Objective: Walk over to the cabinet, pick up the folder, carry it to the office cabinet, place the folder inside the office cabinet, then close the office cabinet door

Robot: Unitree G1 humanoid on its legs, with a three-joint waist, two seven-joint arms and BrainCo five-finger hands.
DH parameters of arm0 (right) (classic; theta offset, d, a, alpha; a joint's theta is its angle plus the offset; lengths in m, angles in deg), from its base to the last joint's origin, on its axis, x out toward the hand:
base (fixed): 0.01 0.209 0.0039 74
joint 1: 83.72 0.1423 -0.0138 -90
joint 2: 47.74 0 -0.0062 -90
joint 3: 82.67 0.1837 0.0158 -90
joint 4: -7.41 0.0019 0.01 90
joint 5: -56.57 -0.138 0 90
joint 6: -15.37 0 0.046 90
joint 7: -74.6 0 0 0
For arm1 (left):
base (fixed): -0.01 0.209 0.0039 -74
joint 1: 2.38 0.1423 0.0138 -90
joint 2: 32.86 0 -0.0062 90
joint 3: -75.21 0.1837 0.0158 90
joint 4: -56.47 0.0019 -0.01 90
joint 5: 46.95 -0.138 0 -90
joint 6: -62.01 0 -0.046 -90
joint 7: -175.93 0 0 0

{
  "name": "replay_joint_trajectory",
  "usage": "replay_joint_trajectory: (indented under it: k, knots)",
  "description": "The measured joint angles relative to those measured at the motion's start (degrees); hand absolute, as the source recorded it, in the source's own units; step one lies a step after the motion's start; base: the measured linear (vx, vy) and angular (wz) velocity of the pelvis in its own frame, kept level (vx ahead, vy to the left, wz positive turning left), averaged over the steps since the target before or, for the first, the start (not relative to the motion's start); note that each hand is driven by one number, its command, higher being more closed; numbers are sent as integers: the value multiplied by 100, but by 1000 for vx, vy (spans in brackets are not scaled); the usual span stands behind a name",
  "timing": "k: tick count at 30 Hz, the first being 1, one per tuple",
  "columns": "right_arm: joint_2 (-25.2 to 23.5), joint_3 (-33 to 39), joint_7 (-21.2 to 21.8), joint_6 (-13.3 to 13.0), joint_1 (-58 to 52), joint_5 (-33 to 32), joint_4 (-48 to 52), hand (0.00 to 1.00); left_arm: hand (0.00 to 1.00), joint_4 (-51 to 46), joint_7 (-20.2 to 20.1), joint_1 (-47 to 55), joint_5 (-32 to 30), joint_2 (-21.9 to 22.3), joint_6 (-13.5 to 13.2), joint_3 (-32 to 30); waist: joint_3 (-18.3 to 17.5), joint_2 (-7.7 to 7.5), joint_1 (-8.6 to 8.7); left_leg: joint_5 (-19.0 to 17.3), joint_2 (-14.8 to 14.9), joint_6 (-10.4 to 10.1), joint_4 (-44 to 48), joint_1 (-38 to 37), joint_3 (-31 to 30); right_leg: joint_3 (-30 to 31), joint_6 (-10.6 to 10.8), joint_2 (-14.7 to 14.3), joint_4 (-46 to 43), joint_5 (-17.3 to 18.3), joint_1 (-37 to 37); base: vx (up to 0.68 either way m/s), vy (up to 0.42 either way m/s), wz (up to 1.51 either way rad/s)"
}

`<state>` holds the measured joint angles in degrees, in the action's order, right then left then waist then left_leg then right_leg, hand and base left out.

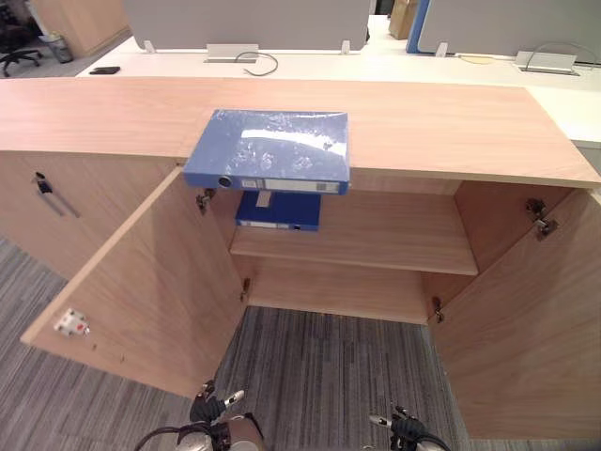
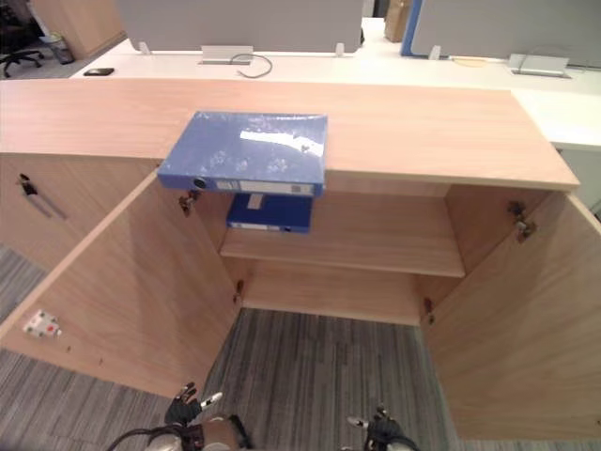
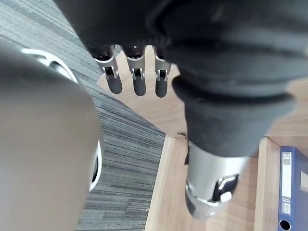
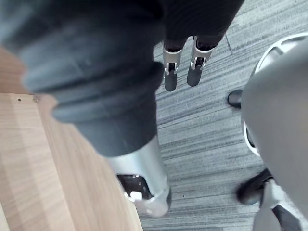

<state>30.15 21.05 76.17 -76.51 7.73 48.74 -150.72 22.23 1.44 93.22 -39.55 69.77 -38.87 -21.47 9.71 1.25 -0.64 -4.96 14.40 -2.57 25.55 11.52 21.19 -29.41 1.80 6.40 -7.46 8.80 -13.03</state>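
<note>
A blue folder (image 1: 268,150) lies flat on the wooden cabinet top (image 1: 451,122), its spine hanging a little over the front edge. A second blue folder (image 1: 278,210) lies on the upper shelf (image 1: 376,240) inside the open cabinet. In the left wrist view a blue folder spine (image 3: 288,192) shows past the hand. My left hand (image 1: 214,406) and right hand (image 1: 399,427) hang low above the carpet in front of the cabinet, far from both folders. Both hold nothing, with the fingers (image 3: 137,79) of the left and the fingers (image 4: 180,67) of the right straight.
Both cabinet doors stand wide open: the left door (image 1: 141,282) and the right door (image 1: 526,319) flank the carpet strip (image 1: 329,366) I stand on. A closed door with a key (image 1: 42,183) is at left. White desks (image 1: 310,64) with partitions lie behind.
</note>
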Motion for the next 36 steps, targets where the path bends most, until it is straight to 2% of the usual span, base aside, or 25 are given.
replay_joint_trajectory:
  k: [1,2,3,4,6,7,11,15,16,18,19,20,21,22,23,24,26,27,28,29,31,33,34,36]
  knots:
    - [-108,-59,-3,0,-9,1,4,0,0,16,33,-56,51,-85,-4,-28,-18,-229,8,231,-281,56,-297,-86,-35,70,267,195,68,31,-14,207,268,-10]
    - [-153,-129,13,2,-14,2,-9,0,0,5,51,-55,19,-141,7,5,-34,-264,9,249,-391,58,-523,-158,-44,91,269,221,140,26,50,153,205,10]
    - [-252,-165,7,0,-12,3,11,0,0,5,78,-66,-3,-196,8,6,-29,-410,18,368,-621,101,-861,-270,-36,141,270,246,238,17,133,71,110,21]
    - [-268,-163,2,0,-19,3,12,0,0,16,95,-79,-13,-198,36,22,-38,-452,43,420,-839,179,-1091,-405,-21,162,223,294,274,-21,170,31,99,31]
    - [-276,-163,2,0,-64,2,49,0,0,44,116,-39,-8,-213,32,105,-82,-454,37,527,-1095,243,-1484,-672,26,172,287,481,270,-78,76,47,124,14]
    - [-296,-163,3,-16,-64,2,97,0,0,64,119,-34,-12,-256,38,150,-88,-459,62,692,-1225,251,-1828,-810,35,180,348,532,306,-117,81,76,133,-6]
    - [-279,-135,4,-7,-110,19,91,0,0,76,125,-37,-11,-256,33,272,-81,-461,110,1057,-1319,221,-2411,-891,4,143,512,508,445,-224,167,-9,11,2]
    - [-212,-102,6,17,-168,70,89,0,0,221,-9,-26,7,-267,37,386,-98,-392,152,1283,-1427,192,-2993,-1278,-37,170,513,490,458,-224,62,-22,1,-8]
    - [-179,55,19,33,-179,235,89,0,0,255,-122,-25,57,-259,46,392,-102,-353,177,1284,-1518,213,-3050,-1322,-103,169,562,578,400,-181,75,3,77,-4]
    - [-53,161,52,63,-191,272,100,0,0,285,-267,20,279,-216,56,389,-101,-296,205,943,-1784,231,-3026,-1477,-372,235,580,906,-54,109,207,75,147,-7]
    - [44,252,73,69,-203,352,121,0,0,333,-356,21,497,-146,77,413,-53,-163,280,841,-1863,332,-3021,-1572,-456,298,499,1120,-750,242,413,135,240,-19]
    - [119,247,74,72,-141,359,211,0,0,371,-460,37,837,-112,135,470,-21,-36,295,816,-1853,385,-2999,-1599,-329,321,354,1339,-1654,224,858,131,265,-26]
    - [141,243,68,69,-101,371,237,0,0,401,-511,34,981,-97,152,495,-19,38,296,815,-1833,434,-2980,-1632,-245,328,271,1431,-1980,171,1024,66,243,-42]
    - [100,211,63,49,-54,433,307,0,0,443,-608,29,1207,-125,172,532,3,35,310,775,-1794,493,-2964,-1722,-124,267,186,1573,-2265,153,1139,65,173,-38]
    - [78,179,68,50,-16,443,324,0,0,448,-647,23,1294,-153,189,574,16,30,310,751,-1766,501,-2965,-1770,-84,204,199,1583,-2292,171,1138,73,160,-35]
    - [25,99,70,54,19,449,330,0,0,458,-731,-1,1402,-200,223,706,48,89,324,731,-1675,478,-2959,-1809,-60,37,255,1517,-2103,208,1114,50,70,-18]
    - [9,-9,82,66,60,452,349,0,0,453,-783,-33,1566,-251,238,898,67,68,323,697,-1487,423,-2883,-1807,-70,46,342,1165,-1308,217,1040,18,-22,-6]
    - [-29,-6,97,79,30,451,308,0,0,442,-801,-30,1601,-305,236,967,38,1,299,640,-1434,333,-2774,-1772,-79,150,320,904,-591,-43,985,-26,-131,0]
    - [-59,-5,106,79,-9,451,301,0,0,430,-818,-30,1605,-364,237,1014,8,-83,265,610,-1456,289,-2735,-1766,-77,161,298,864,-315,-368,991,-33,-140,2]
    - [-64,16,118,79,-31,439,253,0,0,431,-837,-24,1654,-369,254,1018,-12,-90,273,610,-1452,229,-2750,-1836,-112,237,559,808,-128,-550,898,-2,-150,-16]
    - [-13,11,124,132,-49,452,208,0,0,231,-901,187,1968,-282,260,1021,-138,4,258,662,-1256,100,-2873,-1858,30,326,454,496,383,-699,799,56,-155,-34]
    - [-19,4,127,168,-74,451,210,0,0,59,-1006,287,2196,-308,271,1072,-177,-16,256,696,-1135,20,-2942,-1856,108,375,368,311,581,-762,799,56,-167,-30]
    - [-10,-4,126,174,-110,446,216,0,0,-115,-1160,353,2577,-360,313,1193,-214,-13,253,725,-1059,-66,-2990,-1856,134,396,326,167,692,-790,780,60,-202,-22]
    - [3,-33,125,179,-118,433,213,0,0,-385,-1263,410,2898,-368,338,1283,-228,-5,249,744,-988,-128,-3033,-1862,152,412,306,66,755,-802,771,61,-176,-8]
